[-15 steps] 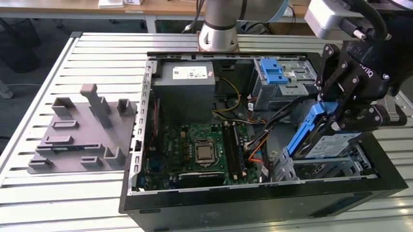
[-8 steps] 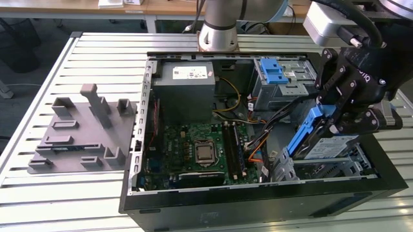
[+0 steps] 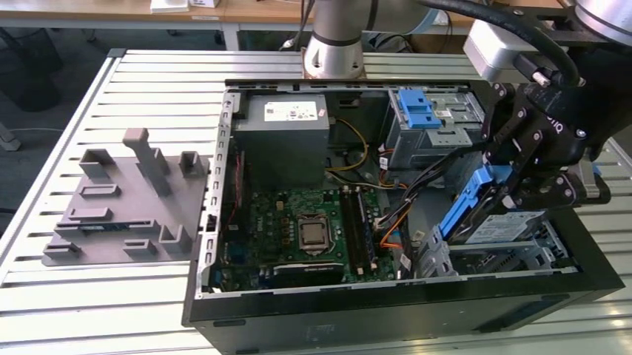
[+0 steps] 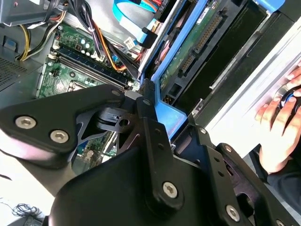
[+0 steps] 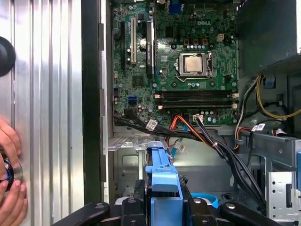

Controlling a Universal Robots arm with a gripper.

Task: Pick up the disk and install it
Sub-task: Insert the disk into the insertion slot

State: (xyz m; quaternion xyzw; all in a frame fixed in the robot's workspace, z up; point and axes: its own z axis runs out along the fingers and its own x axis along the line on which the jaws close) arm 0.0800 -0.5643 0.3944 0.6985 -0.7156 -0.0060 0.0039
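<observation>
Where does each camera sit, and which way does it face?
Exterior view: off the arm, high, looking down at the open computer case; arm and gripper holding the disk tilted.
First wrist view: faces the motherboard; disk's blue rail, a hand.
Second wrist view: along the gripper's black links, disk close.
All share the motherboard.

Bright even daylight; table slats (image 3: 148,81) glare; second wrist view foreground blurred.
</observation>
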